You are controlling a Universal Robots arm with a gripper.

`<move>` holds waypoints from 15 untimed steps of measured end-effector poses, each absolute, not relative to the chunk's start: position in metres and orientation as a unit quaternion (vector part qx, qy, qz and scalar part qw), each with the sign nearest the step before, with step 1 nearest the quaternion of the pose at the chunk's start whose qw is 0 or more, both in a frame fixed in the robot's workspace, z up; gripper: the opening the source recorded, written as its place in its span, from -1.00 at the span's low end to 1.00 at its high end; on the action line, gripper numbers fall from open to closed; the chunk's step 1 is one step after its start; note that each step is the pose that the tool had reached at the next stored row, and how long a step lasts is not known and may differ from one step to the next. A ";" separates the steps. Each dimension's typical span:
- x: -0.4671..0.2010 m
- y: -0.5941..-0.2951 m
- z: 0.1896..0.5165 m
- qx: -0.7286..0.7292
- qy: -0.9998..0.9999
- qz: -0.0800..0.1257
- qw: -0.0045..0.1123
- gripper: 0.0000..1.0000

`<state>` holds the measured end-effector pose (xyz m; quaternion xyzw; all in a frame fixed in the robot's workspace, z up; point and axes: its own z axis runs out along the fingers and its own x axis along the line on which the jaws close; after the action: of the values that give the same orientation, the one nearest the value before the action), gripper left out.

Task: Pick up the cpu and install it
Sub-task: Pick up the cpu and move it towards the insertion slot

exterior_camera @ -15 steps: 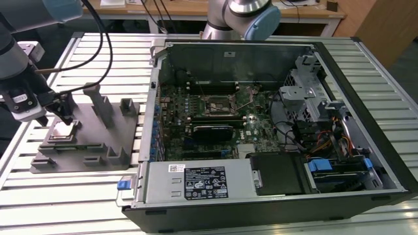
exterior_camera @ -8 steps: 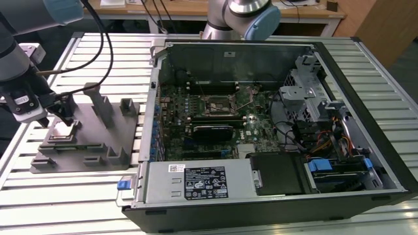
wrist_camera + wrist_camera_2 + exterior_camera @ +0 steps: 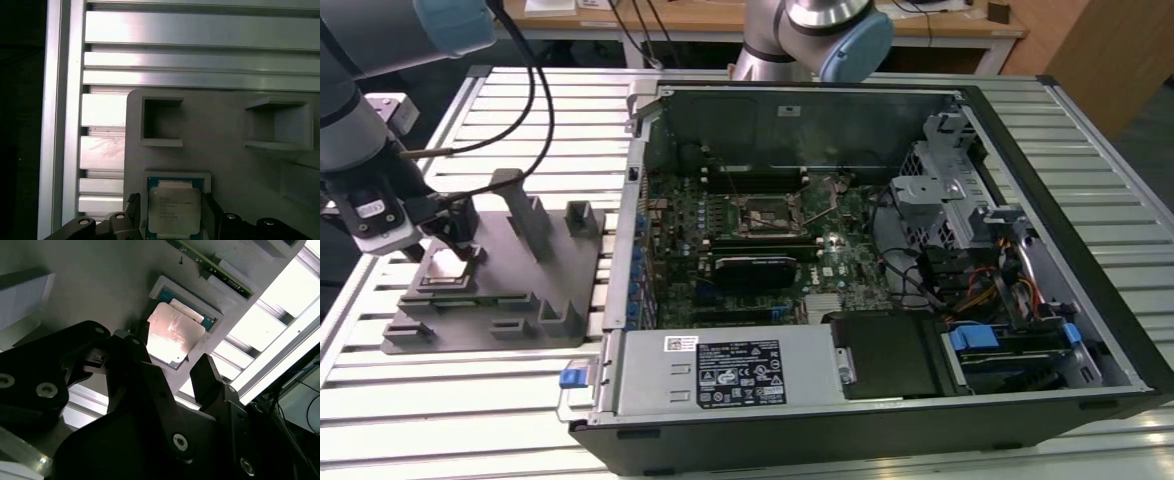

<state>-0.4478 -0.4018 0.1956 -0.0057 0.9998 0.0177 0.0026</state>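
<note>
The gripper (image 3: 172, 365) hangs low over the grey plastic fixture (image 3: 100, 285), its two black fingers (image 3: 137, 347) spread open on either side of the cpu (image 3: 175, 332) and gripping nothing. In the second wrist view a narrow gap shows between each fingertip and the chip.

The cpu (image 3: 174, 210) lies flat in a shallow square recess with its silvery plate facing up, seated near one corner of the fixture (image 3: 225, 125). Two empty box-shaped pockets (image 3: 160, 122) sit further along the fixture, well apart from the chip. Past the fixture's edge, bare slats of the aluminium surface (image 3: 200, 30) run to a raised side rail, leaving open room on that side.

In the exterior view the gripper (image 3: 450, 245) stands at the exterior view's left, directly above the cpu (image 3: 448, 266). The fixture's upright posts (image 3: 520, 205) rise between it and the open computer case (image 3: 881, 440). The fixture (image 3: 520, 290) sits just beside the case wall.

Inside the case the motherboard (image 3: 720, 200) lies exposed, with a square processor socket (image 3: 767, 213) near its middle and a power supply (image 3: 720, 375) along the near wall. The slatted surface (image 3: 480, 400) shows on all sides of the case. Black cables (image 3: 520, 110) loop down from the arm to its gripper, with a wooden desk (image 3: 720, 20) behind.
</note>
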 end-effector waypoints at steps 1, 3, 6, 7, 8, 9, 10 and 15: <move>-0.447 -0.402 0.195 -0.006 1.000 0.018 0.003 0.21; -0.447 -0.402 0.194 -0.006 1.000 0.018 0.003 0.21; -0.447 -0.402 0.193 -0.005 1.000 0.012 0.003 0.21; -0.447 -0.402 0.192 -0.005 1.000 0.009 0.003 0.21; -0.447 -0.402 0.191 -0.005 1.000 0.007 0.003 0.21; -0.447 -0.402 0.191 -0.004 1.000 0.006 0.003 0.21; -0.447 -0.402 0.190 -0.003 1.000 0.006 0.003 0.21; -0.446 -0.402 0.187 0.001 1.000 0.006 0.003 0.21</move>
<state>-0.4465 -0.4016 0.1874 0.0008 1.0000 0.0058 0.0027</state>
